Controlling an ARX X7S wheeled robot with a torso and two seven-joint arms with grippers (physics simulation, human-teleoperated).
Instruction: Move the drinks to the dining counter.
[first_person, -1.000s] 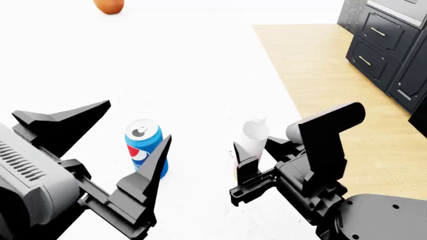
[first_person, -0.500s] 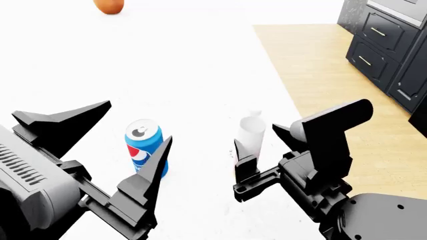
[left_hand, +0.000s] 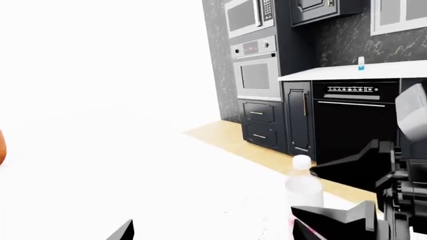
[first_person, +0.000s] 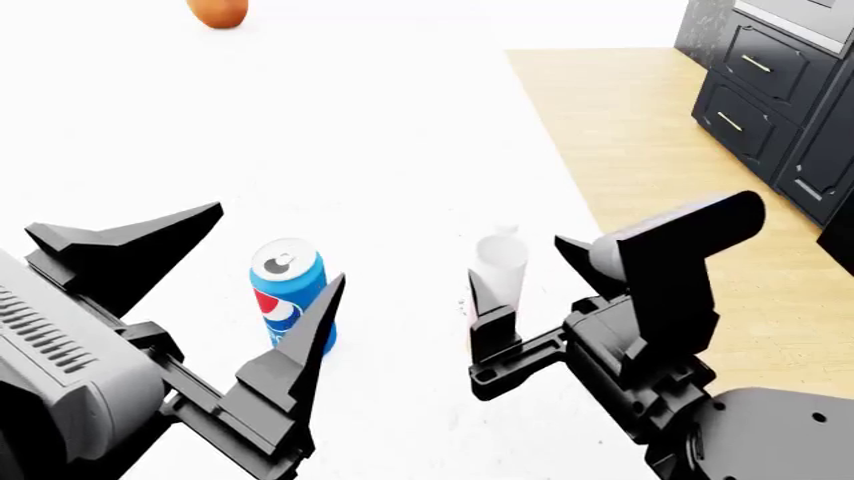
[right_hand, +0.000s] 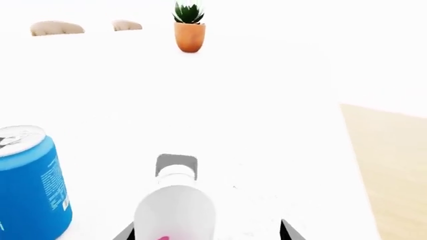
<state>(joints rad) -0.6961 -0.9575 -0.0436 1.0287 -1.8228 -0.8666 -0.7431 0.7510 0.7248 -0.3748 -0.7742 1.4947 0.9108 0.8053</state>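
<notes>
A blue cola can (first_person: 286, 296) and a white bottle (first_person: 499, 268) with a pink label stand upright on the white dining counter (first_person: 400, 130). My right gripper (first_person: 518, 265) is open around the bottle (right_hand: 175, 209), with a gap on each side of it. The can (right_hand: 30, 182) stands beside it. My left gripper (first_person: 279, 238) is open, and one finger (first_person: 310, 330) overlaps the can's near side. The left wrist view shows the bottle (left_hand: 303, 186) and my right gripper's fingers (left_hand: 340, 220). A small white-and-blue carton (left_hand: 361, 63) stands on the far kitchen worktop.
An orange plant pot stands at the counter's far end. The counter's right edge meets the wooden floor (first_person: 667, 150). Dark cabinets (first_person: 781, 90) and ovens (left_hand: 257, 70) line the kitchen wall.
My right gripper's jaws have spread away from the bottle, and the arm has shifted slightly right. The bottle now stands straighter. The left arm and the can have not moved.
</notes>
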